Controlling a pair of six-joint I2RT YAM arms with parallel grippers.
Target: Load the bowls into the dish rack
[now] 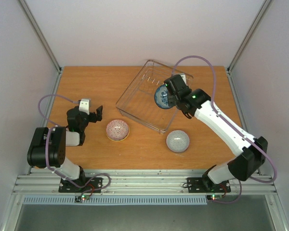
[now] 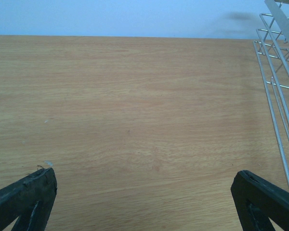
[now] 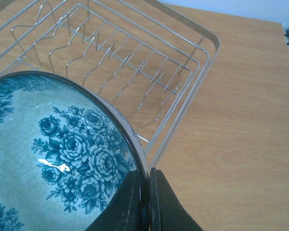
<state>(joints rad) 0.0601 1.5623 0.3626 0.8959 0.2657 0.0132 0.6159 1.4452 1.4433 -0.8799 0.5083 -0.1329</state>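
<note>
Blue-and-white floral bowl (image 3: 62, 159) is hanging tilted over the wire dish rack (image 1: 133, 82), upper centre, rim pinched in the right jaws, while the left jaws are hovering spread at left.

You won't get any readable text, numbers or logos out of these shots. The blue-and-white bowl (image 3: 62, 159) only carries a rose print, no lettering. The white block (image 1: 84, 104) at the left of the top view is too small to make out.
</note>
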